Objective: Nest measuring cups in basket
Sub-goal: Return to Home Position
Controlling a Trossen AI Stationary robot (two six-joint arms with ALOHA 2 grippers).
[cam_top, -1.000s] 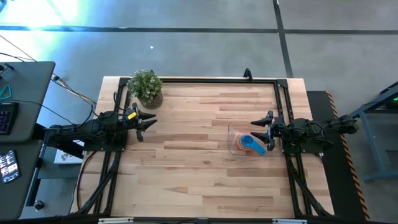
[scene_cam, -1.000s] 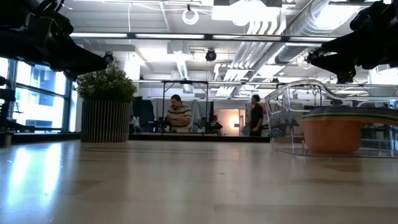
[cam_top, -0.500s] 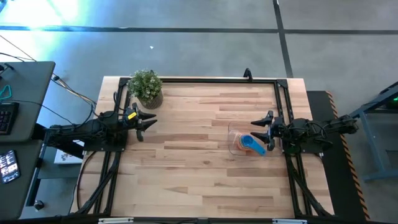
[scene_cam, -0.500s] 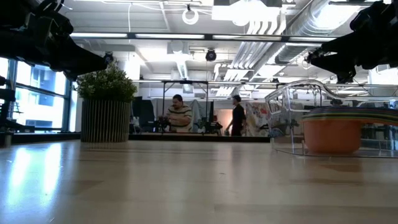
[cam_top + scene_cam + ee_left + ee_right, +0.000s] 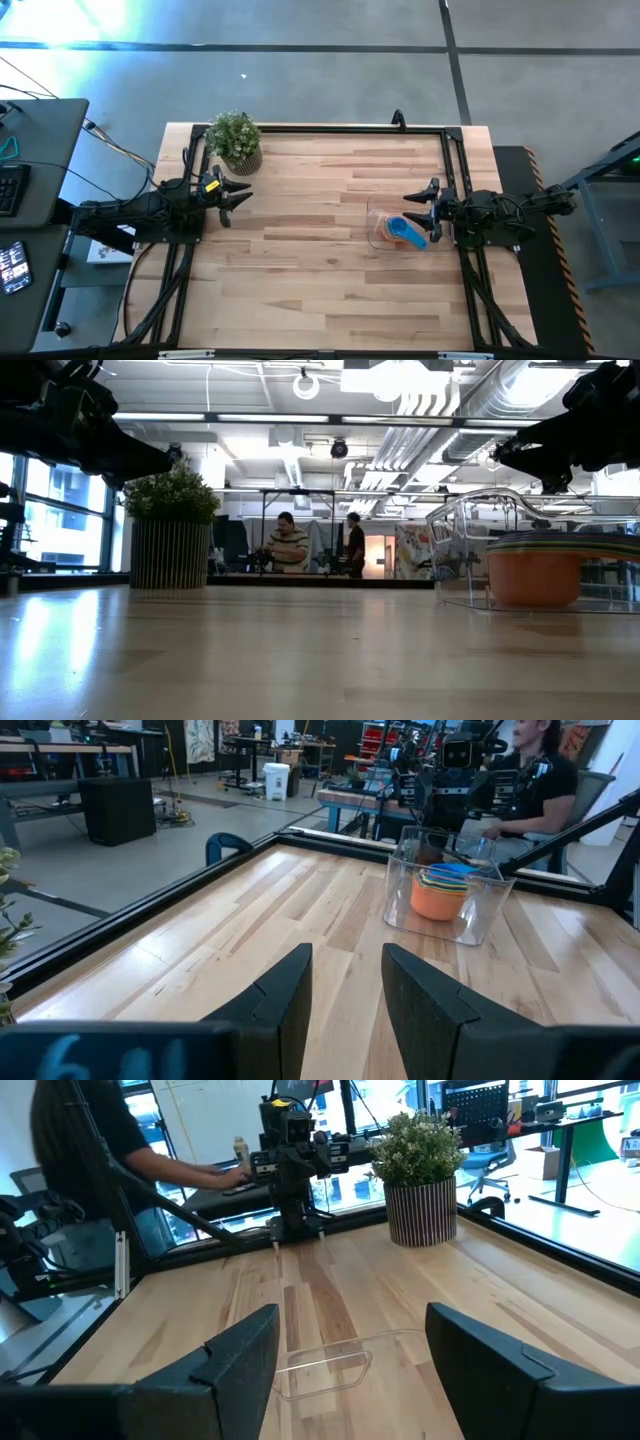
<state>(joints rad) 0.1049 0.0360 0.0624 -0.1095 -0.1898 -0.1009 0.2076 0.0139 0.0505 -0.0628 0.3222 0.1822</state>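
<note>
Though measuring cups (image 5: 405,232) show blue overhead, salmon in low view

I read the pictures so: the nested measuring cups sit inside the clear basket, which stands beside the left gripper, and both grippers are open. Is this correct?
Not quite. The high view shows the basket with the measuring cups beside the right gripper, not the left gripper, which waits by the plant. The rest holds: the cups are nested inside, and both grippers are open.
</note>
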